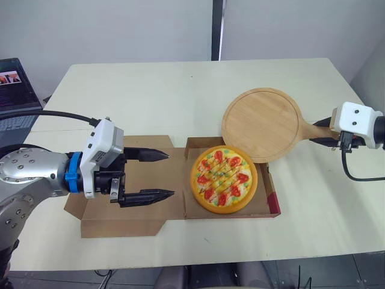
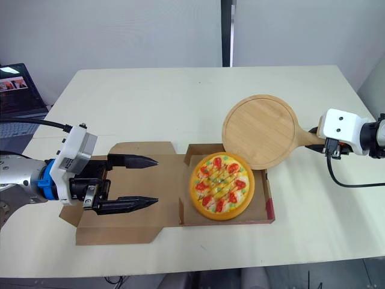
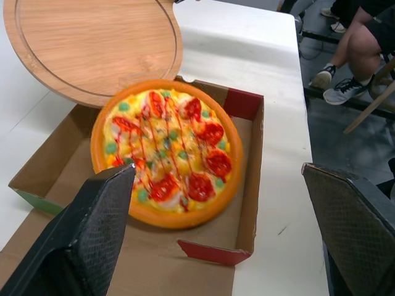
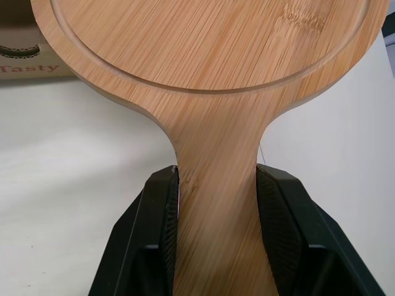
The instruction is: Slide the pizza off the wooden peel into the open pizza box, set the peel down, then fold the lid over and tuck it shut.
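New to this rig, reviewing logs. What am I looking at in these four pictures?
A humanoid robot with two arms, each ending in a two-finger gripper. Two pictures come from its head, looking down on a table; the other two come from a camera on each wrist. On the table is an open box with the pizza inside, its lid lying flat. The left gripper hovers open over the lid. The right gripper is shut on the empty peel, holding it by its handle. A laptop sits off to the left.
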You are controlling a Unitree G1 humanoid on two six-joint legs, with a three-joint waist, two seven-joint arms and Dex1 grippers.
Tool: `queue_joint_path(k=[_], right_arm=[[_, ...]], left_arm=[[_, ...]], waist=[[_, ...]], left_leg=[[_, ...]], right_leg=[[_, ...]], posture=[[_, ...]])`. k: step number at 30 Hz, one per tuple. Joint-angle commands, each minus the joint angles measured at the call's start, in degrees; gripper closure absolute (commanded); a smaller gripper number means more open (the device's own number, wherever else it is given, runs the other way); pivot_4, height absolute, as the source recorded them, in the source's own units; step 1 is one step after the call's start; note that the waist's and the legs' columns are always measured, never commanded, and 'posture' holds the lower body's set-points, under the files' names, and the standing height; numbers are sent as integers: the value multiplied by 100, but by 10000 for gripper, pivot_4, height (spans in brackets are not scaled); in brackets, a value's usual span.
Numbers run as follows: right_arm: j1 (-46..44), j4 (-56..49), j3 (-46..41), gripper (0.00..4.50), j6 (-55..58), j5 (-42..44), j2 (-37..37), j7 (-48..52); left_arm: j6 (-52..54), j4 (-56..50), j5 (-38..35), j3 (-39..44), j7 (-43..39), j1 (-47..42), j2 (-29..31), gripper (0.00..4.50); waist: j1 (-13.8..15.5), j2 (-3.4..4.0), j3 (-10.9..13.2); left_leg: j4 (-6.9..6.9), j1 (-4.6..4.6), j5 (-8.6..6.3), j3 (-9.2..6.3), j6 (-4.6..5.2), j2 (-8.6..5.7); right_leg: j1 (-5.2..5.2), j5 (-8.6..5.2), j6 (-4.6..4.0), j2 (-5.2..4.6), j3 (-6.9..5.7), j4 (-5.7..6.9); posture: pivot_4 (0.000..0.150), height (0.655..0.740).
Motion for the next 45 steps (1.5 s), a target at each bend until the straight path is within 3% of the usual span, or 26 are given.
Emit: queue_joint_path(k=[1,6,11,17,22,33,45], right_arm=[[-335,123,-442,29455,-189,-53,-149,-252],[-338,499,-785,29455,-91,-11,-389,-339],[667,545,-1812,29455,581,298,-471,-378],[2852,-770,-3554,29455,1689,498,251,-498],[3973,-1627,-4031,29455,2347,568,1307,-1050],[3889,-2081,-3733,29455,3819,966,2685,-2598],[4069,-2236,-3755,29455,4402,1418,3125,-3310]], left_arm=[[-154,5,74,60,-64,18,-1,0],[-188,7,97,86,-102,56,-17,0],[-253,18,114,18,-120,58,-62,0],[-253,-32,68,11,-150,158,-70,0],[-266,-78,48,-154,-88,155,-190,0],[-381,-115,58,-453,99,-100,-589,0],[-258,-65,-255,-774,330,-900,-1018,0]], waist=[[-1,0,0],[0,1,0],[39,0,-1],[68,4,-6],[19,14,-13],[7,14,-13],[24,9,-16]], left_leg=[[1,0,0,1,0,0],[1,1,0,4,0,0],[1,1,0,1,0,0],[3,9,-1,9,3,0],[10,25,-2,23,5,5],[56,52,-12,66,22,14],[71,56,-20,65,33,10]], right_leg=[[0,0,0,0,1,1],[0,1,0,0,4,1],[4,2,0,0,1,-1],[11,3,0,3,10,8],[20,5,4,20,36,18],[31,18,25,53,110,37],[30,18,25,53,114,70]], posture=[[1500,7400],[1500,7400],[1500,7400],[1500,7400],[1500,7400],[1500,7400],[1500,7400]])
